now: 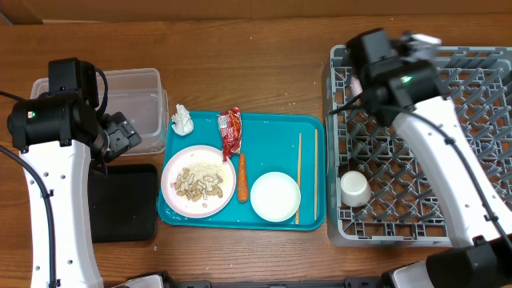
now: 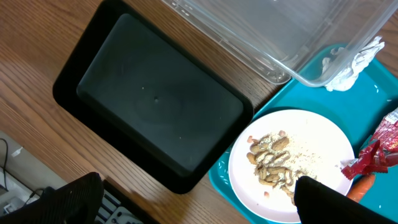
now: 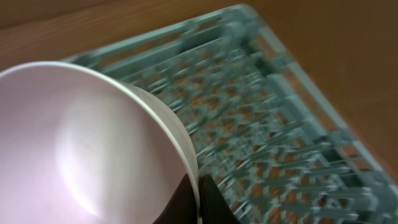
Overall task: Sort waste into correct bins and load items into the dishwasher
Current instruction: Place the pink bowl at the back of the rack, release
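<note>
Bowl: rim pinched in right jaws above rack, 10 o'clock corner; left jaws apart, empty, by black tray at desk's 9 o'clock; risk: thin rim grip may slip, bowl pivots, drops askew.

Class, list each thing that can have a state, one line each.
Clear tub: looks empty.
Black tray: empty.
Plate: holds peanut shells and crumbs.
Bowl on teal tray: upright, empty.
Second bowl: rim pinched by right gripper, over grey rack.
Cup: standing in grey rack.
Left gripper: fingers open, empty.
</note>
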